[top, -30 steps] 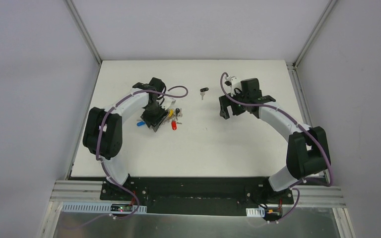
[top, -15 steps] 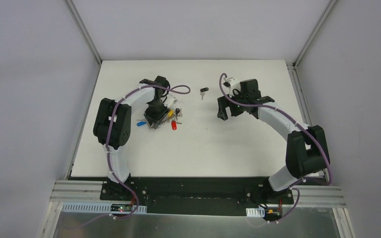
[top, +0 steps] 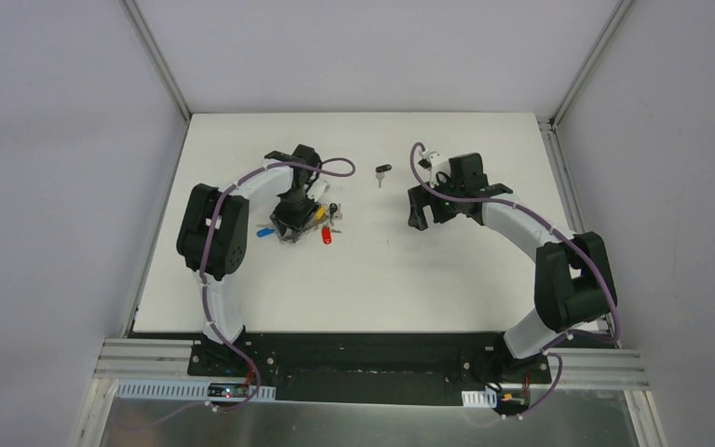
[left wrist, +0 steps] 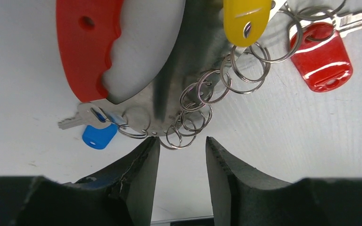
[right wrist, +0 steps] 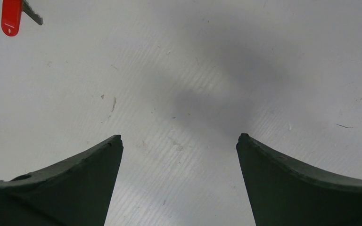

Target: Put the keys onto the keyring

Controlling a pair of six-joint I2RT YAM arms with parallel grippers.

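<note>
While the left gripper (left wrist: 182, 145) hovers narrowly parted and empty just short of the keyring (left wrist: 169, 89), it should close squarely on the grey body (left wrist: 191, 47), not the loose split rings (left wrist: 194, 113); the right gripper (right wrist: 179, 139) gapes wide, empty. Left of centre, the keyring shows a red arc (left wrist: 87, 47) with blue, yellow and red keys (left wrist: 323, 61); a black key (top: 383, 171) lies apart, farther right
</note>
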